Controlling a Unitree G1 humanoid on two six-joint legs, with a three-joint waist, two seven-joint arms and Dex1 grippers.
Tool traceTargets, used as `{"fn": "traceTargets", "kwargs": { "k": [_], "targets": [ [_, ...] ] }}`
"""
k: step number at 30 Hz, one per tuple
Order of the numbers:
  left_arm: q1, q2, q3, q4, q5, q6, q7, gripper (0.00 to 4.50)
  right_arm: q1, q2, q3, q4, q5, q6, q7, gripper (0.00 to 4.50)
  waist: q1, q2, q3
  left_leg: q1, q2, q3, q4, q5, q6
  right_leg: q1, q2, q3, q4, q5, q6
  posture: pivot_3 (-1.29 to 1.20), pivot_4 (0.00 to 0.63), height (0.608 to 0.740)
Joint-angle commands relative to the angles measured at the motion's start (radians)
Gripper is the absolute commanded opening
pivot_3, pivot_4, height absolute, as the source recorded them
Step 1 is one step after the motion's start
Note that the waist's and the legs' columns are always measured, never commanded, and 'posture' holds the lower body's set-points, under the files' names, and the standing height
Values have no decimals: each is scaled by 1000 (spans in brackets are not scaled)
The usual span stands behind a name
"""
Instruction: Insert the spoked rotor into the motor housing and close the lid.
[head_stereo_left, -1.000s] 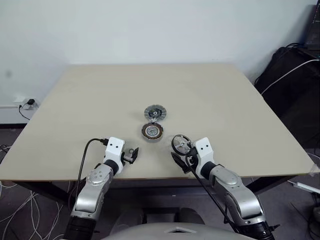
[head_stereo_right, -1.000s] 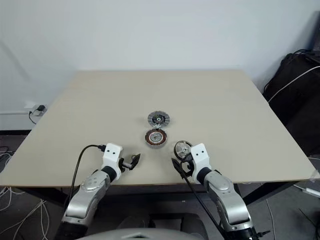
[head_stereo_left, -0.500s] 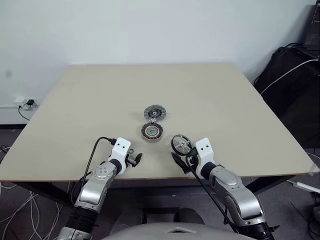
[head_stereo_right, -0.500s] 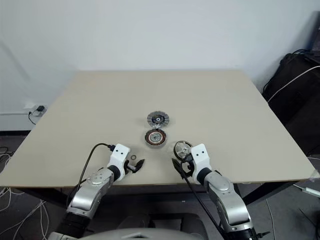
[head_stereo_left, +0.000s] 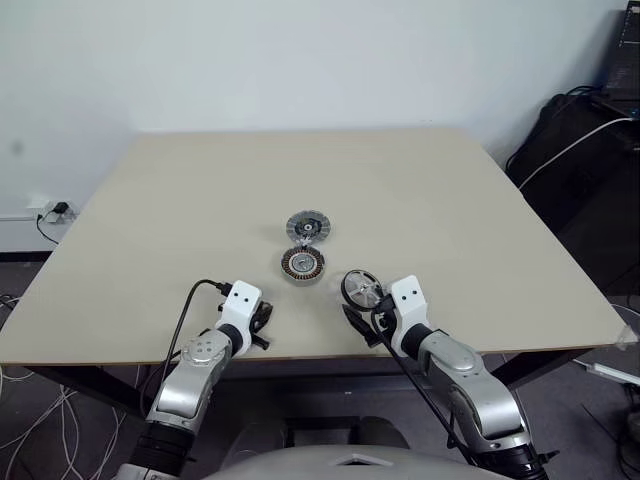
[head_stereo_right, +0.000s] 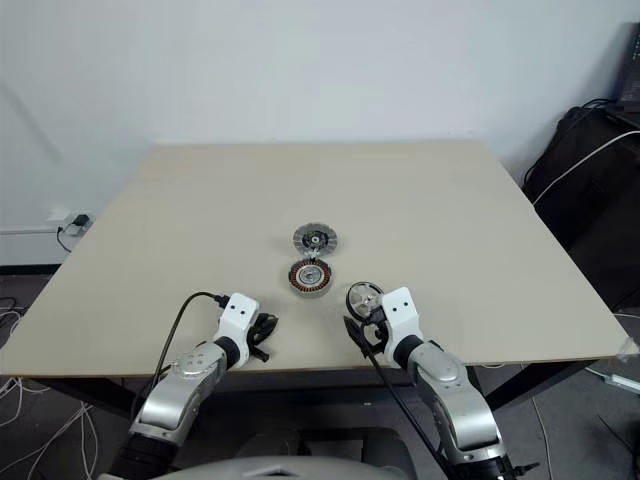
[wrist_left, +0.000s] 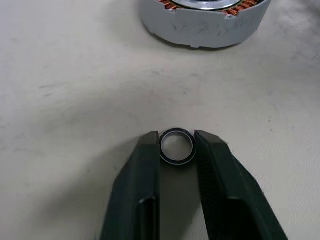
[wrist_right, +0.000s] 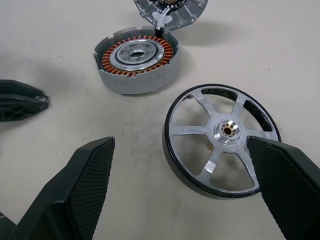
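Near the front edge of the tan table (head_stereo_left: 150, 220), toward the left, the left gripper (wrist_left: 176, 150) has its two black fingers (wrist_left: 142, 175) drawn in narrow on either side of a tiny loose ring (wrist_left: 176, 146) — the ring lies flat on the table surface with both fingertips touching its rim. A black cable (head_stereo_left: 185, 310) loops off the wrist of that arm. Just beyond the ring, farther from the robot and a little to the right, sits the motor housing (head_stereo_left: 302, 264), a round grey cup with a copper-coloured ring of windings around a silvery centre, open side up. Directly behind it, touching or nearly touching its far rim, lies the lid (head_stereo_left: 309, 226), a smaller disc with a ribbed dark-and-light edge and dark centre facing up. To the right of the housing and nearer the table's front edge, the spoked rotor (wrist_right: 221, 139) lies flat — thin black rim, silvery spokes, small brass-toned hole in the hub. It is near the housing but apart from it. The right gripper (wrist_right: 185, 200) stands wide open just at the rotor's near side, one finger (wrist_right: 285, 185) overlapping the rim in the wrist view, holding nothing.
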Motion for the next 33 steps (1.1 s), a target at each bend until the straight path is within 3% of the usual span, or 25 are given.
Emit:
{"fn": "traceTargets", "kwargs": {
  "k": [1,11,26,33],
  "targets": [
    [17,6,18,-14,1,20,12,667,-10,8,-12,-32,2,-28,-6,4500,-1,0,0,0,0,0,0,0,0,0,0,0,0,0,0,0,0,740],
    [-135,-27,8,-99,-32,37,-11,667,-15,16,-9,-28,4,-26,-10,4500,11,-2,1,-1,-1,-1,0,-1,-2,0,1,-1,0,0,1,0,0,740],
    [-471,-112,7,332,-1,-33,11,667,-5,42,-12,-37,8,-42,-18,4500,9,-4,2,-1,-1,-1,1,2,2,0,3,0,0,4,-3,0,0,740],
    [-541,-147,17,478,-3,-92,7,667,-2,48,-11,-43,7,-44,-22,4500,8,-4,2,-1,-1,-1,1,2,2,0,3,0,0,4,-4,0,0,740]
  ]
}}
